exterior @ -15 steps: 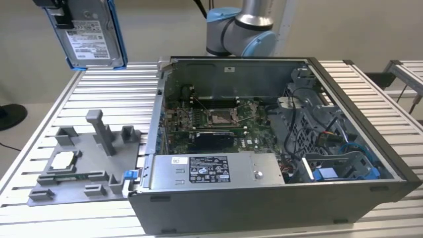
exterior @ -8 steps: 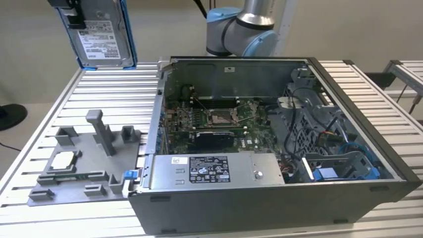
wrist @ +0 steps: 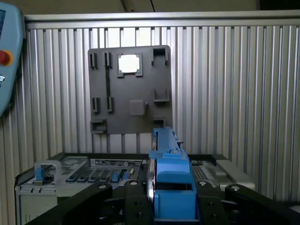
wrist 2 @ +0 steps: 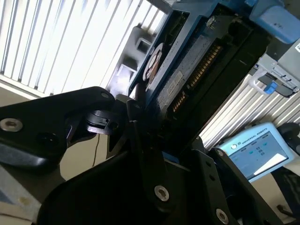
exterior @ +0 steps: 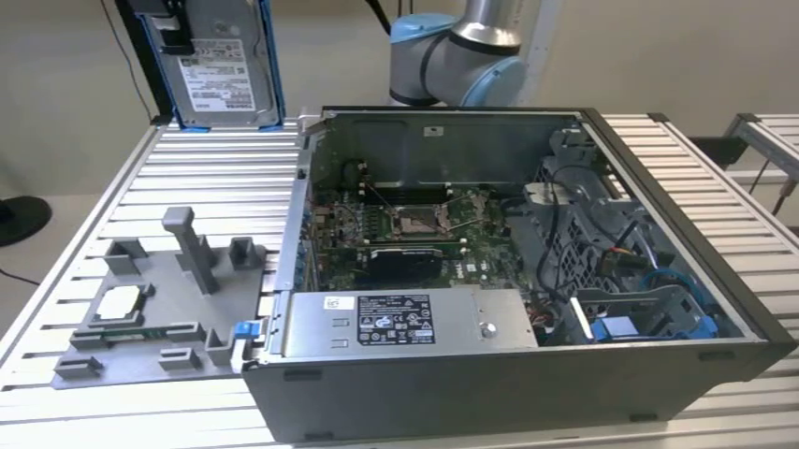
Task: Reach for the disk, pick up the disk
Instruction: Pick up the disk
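The disk (exterior: 223,67), silver metal with a white label and a blue bracket along its edges, hangs upright over the far edge of the table at the exterior view's left. My gripper (exterior: 164,21) is at its top, partly cut off by the picture's edge. In the first wrist view the disk's blue bracket (wrist: 171,176) sits edge-on between my black fingers (wrist: 135,201), with the gripper (wrist: 172,197) shut on it. The second wrist view shows the disk's dark circuit-board side (wrist 2: 192,70) clamped in the gripper (wrist 2: 154,140).
An open computer case (exterior: 525,281) with motherboard and cables fills the middle of the ribbed table (exterior: 200,178). A grey plastic holder (exterior: 163,299) with upright posts and a small silver-white chip (exterior: 122,301) lies to the case's left. A pendant with a screen (wrist 2: 255,150) lies off the table.
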Controlling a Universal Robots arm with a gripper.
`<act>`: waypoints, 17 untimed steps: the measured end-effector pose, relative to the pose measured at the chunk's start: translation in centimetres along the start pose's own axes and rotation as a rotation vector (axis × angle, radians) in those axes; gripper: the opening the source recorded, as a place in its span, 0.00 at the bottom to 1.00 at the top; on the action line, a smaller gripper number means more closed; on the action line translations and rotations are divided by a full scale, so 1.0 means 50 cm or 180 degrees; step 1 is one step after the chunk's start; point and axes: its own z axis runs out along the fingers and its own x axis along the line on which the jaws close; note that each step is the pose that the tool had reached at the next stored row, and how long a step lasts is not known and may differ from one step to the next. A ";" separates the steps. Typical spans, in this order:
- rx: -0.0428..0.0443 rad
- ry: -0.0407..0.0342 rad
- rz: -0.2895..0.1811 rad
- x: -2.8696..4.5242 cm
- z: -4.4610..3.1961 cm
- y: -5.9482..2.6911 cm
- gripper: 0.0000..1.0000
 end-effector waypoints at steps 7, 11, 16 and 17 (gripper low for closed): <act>-0.0003 0.0000 -0.0001 -0.001 0.000 -0.044 0.00; -0.0004 0.0000 -0.0001 -0.001 -0.001 -0.069 0.00; -0.0006 0.0000 -0.0001 -0.001 -0.001 -0.099 0.00; -0.0006 0.0000 -0.0001 -0.001 -0.001 -0.104 0.00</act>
